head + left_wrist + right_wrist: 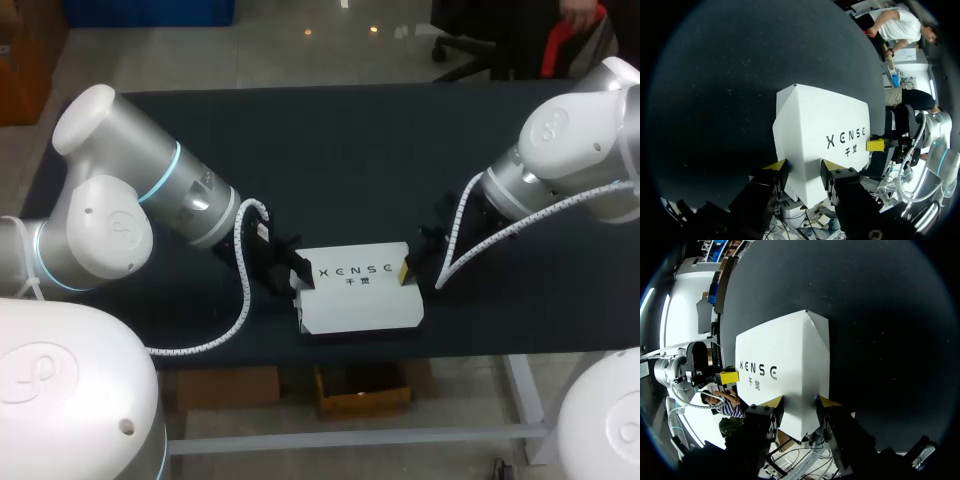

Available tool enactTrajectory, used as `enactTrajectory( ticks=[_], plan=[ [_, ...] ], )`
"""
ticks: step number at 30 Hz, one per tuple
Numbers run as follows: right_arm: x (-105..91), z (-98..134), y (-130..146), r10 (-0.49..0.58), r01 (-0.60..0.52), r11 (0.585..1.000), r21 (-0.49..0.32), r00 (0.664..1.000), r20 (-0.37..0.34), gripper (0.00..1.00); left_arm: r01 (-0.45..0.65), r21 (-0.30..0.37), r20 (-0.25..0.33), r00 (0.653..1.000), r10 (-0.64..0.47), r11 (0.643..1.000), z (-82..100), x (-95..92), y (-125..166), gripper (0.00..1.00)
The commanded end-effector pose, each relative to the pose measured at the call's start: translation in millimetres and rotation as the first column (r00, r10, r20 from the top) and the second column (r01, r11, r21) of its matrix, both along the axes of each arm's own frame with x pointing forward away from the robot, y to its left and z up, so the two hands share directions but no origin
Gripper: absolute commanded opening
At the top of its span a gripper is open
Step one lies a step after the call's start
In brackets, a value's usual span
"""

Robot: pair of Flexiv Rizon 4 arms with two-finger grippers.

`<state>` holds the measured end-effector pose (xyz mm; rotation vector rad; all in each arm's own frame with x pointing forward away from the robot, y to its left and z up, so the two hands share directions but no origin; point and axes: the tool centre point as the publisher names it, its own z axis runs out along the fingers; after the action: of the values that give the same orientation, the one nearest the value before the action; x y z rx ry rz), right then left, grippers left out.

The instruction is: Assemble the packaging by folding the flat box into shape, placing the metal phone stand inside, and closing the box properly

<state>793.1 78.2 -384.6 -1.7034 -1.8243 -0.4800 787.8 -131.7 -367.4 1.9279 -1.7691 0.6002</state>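
White-silver arms (pixel 110 200), spiral-wrapped cables (pixel 243 290), yellow-tipped black pincers (pixel 804 168)

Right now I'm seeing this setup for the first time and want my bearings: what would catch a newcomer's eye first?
The white box, bright against the black table, sits mid-table near the front edge. The left tool grips one end of it and the right tool the opposite end, yellow tips pressed to both sides.

White box (pixel 360 295), folded up but not fully closed, flat at black table (pixel 330 150) front edge.
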Motion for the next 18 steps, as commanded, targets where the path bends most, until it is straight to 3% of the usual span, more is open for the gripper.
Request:
enactTrajectory(
  ticks=[1,18],
  plan=[
    [2.1,3.0,2.8,0.005,-0.005,1.000,-0.004,1.000,-0.008,0.40,0.001,0.010,-0.008,1.000,-0.001,1.000,2.3,2.9,-3.8,0.43],
    [4.5,9.3,2.4,-0.012,0.010,0.999,-0.035,0.997,-0.070,0.40,-0.006,0.035,-0.028,1.000,0.007,0.999,9.2,4.9,-6.1,0.42]
  ],
)
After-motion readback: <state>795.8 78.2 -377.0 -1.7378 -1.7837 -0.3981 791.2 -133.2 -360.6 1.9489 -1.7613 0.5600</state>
